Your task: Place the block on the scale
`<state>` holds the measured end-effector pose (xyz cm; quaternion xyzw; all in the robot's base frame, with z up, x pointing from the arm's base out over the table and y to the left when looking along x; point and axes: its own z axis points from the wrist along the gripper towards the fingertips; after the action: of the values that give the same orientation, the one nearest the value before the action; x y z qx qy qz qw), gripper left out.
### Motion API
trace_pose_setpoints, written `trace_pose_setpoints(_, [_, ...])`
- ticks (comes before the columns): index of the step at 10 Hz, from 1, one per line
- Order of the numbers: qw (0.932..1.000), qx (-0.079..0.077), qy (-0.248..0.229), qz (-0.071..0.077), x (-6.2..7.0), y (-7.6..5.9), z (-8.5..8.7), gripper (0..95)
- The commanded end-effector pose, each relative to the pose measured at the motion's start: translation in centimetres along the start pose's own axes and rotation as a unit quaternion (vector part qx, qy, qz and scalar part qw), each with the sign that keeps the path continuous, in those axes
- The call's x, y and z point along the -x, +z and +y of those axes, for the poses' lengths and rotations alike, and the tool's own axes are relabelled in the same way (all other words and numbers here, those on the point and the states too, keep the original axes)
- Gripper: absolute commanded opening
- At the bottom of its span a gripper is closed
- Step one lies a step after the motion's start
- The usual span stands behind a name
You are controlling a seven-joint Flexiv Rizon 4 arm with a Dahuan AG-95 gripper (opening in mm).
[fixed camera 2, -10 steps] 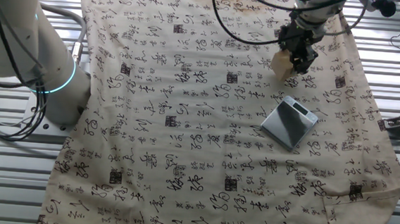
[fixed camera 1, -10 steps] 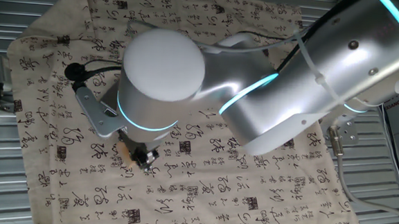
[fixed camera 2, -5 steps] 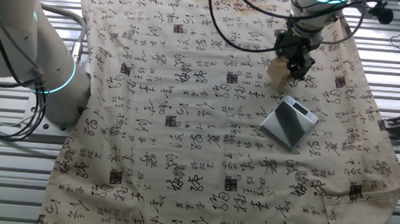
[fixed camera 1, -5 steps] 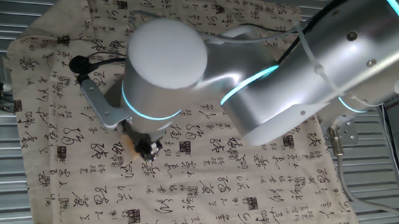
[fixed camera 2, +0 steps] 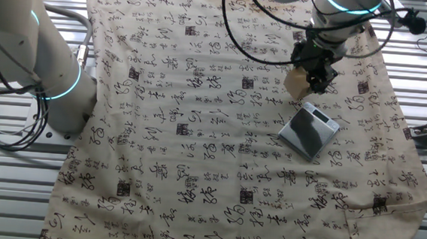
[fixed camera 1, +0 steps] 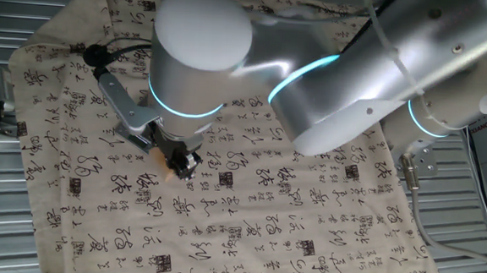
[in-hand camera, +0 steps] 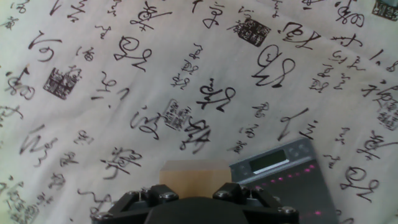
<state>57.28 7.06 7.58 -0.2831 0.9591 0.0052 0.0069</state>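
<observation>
i see the cloth (fixed camera 2: 197, 133) spread over the table, the scale (fixed camera 2: 308, 131) lying flat on it, and my gripper (fixed camera 2: 312, 72) clamped on the block (fixed camera 2: 297, 82), which hangs in the air just up-cloth of the scale. in the hand view the block (in-hand camera: 194, 177) sits beside the scale's display corner (in-hand camera: 280, 171), not over the platform. i'd carry it on until it is centred over the dark plate, then lower gently and let go. since a second ago the gripper and block have moved closer to the scale.

Tan block (fixed camera 2: 297, 82), grey scale (fixed camera 2: 308, 131), beige cloth (fixed camera 2: 197, 133) with black calligraphy
</observation>
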Motion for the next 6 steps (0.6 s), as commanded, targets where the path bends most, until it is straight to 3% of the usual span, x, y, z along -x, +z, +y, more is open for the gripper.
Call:
trace_pose_setpoints(1, [1.0000, 0.003, -0.007, -0.003, -0.8, -0.4, -0.6, 0.0])
trace_pose_setpoints(6, [0.9996, 0.009, -0.027, 0.000, -2.1, -1.2, -2.2, 0.0])
